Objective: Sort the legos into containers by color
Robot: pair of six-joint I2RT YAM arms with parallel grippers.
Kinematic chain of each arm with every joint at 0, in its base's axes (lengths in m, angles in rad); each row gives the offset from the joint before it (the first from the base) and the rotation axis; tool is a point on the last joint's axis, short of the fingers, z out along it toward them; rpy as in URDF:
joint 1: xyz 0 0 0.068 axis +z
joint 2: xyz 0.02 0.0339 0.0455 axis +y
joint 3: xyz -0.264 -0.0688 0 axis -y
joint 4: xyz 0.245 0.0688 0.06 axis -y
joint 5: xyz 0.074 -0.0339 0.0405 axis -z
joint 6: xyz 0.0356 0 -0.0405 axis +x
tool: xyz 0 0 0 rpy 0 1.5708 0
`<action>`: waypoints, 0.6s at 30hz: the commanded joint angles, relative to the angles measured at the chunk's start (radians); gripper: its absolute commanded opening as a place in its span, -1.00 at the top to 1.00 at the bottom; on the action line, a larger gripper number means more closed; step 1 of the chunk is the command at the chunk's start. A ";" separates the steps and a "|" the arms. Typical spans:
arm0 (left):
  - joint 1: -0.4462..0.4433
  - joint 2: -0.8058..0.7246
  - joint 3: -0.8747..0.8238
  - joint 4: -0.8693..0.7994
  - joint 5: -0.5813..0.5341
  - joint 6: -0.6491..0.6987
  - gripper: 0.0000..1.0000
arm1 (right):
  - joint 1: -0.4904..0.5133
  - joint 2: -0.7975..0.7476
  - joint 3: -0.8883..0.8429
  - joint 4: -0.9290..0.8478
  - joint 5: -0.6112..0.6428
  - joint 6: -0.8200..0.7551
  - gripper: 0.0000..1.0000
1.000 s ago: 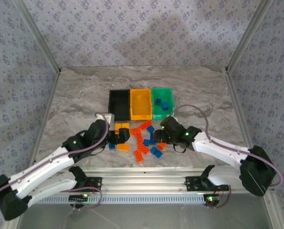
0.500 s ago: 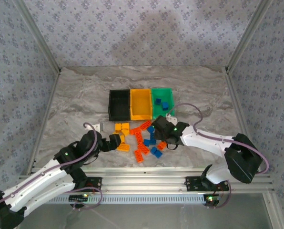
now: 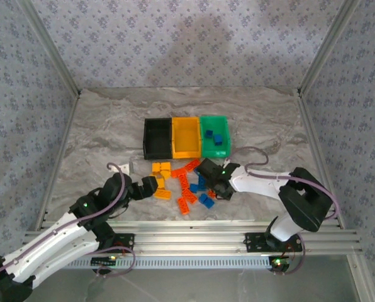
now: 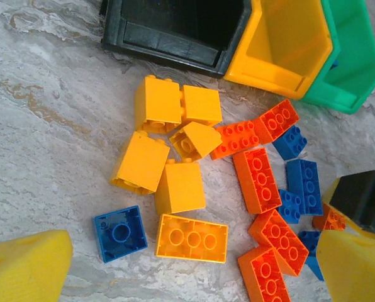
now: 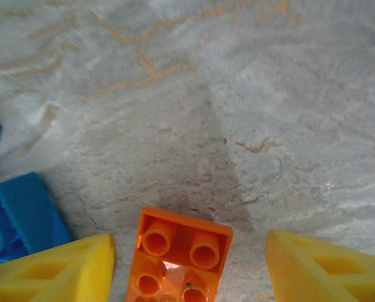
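- Your right claw (image 5: 190, 267) is open at the bottom of its wrist view. Its yellow fingers (image 5: 55, 270) stand on either side of a red-orange brick (image 5: 178, 255), with a gap on each side.
- Your left claw (image 4: 187, 270) is spread wide, with nothing in it, above the yellow bricks (image 4: 153, 135).
- The black bin (image 3: 157, 154), orange-yellow bin (image 3: 186, 154) and green bin (image 3: 214, 153) stand side by side at the centre of the top view.
- Two blue bricks (image 3: 218, 139) lie in the green bin.
- The loose legos (image 3: 182, 184) lie on the table (image 3: 99, 138) just below the bins.
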 commanded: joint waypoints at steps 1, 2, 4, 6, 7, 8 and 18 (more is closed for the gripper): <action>0.010 -0.013 -0.008 -0.017 -0.008 -0.014 -0.99 | 0.014 0.012 -0.017 -0.016 -0.028 0.065 -0.24; 0.011 -0.013 -0.008 -0.016 -0.008 -0.015 -0.99 | 0.017 0.009 -0.029 -0.012 -0.032 0.072 -0.21; 0.015 -0.011 -0.007 -0.015 -0.007 -0.014 -0.99 | 0.019 0.001 -0.056 -0.002 -0.037 0.084 -0.06; 0.018 -0.010 -0.009 -0.012 -0.008 -0.015 -0.99 | 0.019 -0.014 -0.075 -0.008 -0.041 0.096 0.08; 0.020 -0.008 -0.010 -0.009 -0.006 -0.014 -0.99 | 0.016 -0.027 -0.085 -0.008 -0.042 0.090 0.15; 0.021 -0.006 -0.008 -0.008 -0.005 -0.012 -0.99 | 0.018 -0.041 -0.089 -0.011 -0.039 0.079 0.21; 0.029 0.014 0.017 -0.025 0.001 0.007 -0.99 | -0.083 -0.230 0.090 -0.019 -0.041 -0.397 0.44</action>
